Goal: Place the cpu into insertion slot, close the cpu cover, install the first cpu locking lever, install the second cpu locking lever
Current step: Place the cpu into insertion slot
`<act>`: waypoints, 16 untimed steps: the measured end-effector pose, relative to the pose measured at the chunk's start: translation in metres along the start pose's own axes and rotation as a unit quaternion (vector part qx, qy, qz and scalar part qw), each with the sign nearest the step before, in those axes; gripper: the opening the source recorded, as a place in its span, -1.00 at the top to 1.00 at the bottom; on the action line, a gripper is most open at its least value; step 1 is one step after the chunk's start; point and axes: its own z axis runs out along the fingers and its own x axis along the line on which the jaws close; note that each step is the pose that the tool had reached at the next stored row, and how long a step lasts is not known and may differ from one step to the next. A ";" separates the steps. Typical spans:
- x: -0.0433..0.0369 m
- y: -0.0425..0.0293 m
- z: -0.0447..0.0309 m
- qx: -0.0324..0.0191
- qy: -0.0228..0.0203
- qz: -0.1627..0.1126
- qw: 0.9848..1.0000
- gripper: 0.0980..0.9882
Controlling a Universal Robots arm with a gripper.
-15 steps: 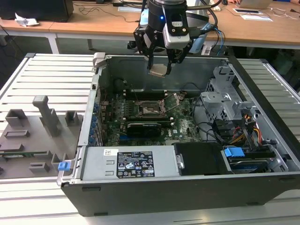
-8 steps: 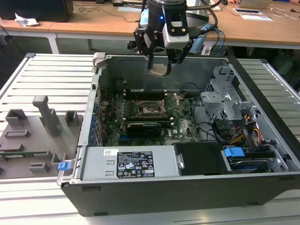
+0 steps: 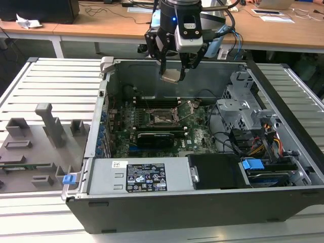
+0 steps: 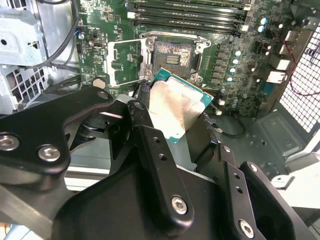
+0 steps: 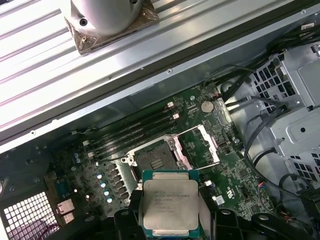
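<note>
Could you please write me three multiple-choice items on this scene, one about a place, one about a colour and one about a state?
1. Where is the small flat square silver-grey cpu?
A. Seated in the socket
B. Between the black gripper's fingers, above the open computer case
C. On the grey tray outside the case

2. What colour is the circuit board around the small square black insertion slot?
A. Green
B. Red
C. White

3. How does the thin silver metal frame of the cpu cover stand?
A. Shut over the slot
B. Swung open beside the slot
C. Removed and lying on the table

Answers:
1 B: the cpu hangs clamped above the board in the exterior view.
2 A: the board shows green in both wrist views.
3 B: the slot's pin field lies bare, with the frame off to its side.
</note>
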 end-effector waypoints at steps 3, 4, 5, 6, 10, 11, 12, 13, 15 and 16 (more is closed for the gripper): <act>0.0000 0.0000 0.0000 0.000 -0.001 0.007 1.000 0.02; 0.0000 0.0000 0.0000 0.000 -0.001 0.009 1.000 0.02; 0.0000 0.0000 0.0000 0.000 -0.001 0.011 1.000 0.02; 0.0000 0.0000 0.0000 0.000 -0.001 0.013 1.000 0.02; 0.0000 0.0000 0.0000 0.000 -0.002 0.020 1.000 0.02; 0.0000 0.0000 0.0000 0.000 -0.002 0.022 1.000 0.02; 0.0000 0.0000 0.0000 0.000 -0.002 0.023 1.000 0.02; 0.0000 0.0000 0.0000 0.000 -0.002 0.026 1.000 0.02; 0.0000 0.0000 0.0000 -0.001 -0.003 0.029 1.000 0.02; 0.0000 0.0000 0.0000 -0.001 -0.003 0.031 1.000 0.02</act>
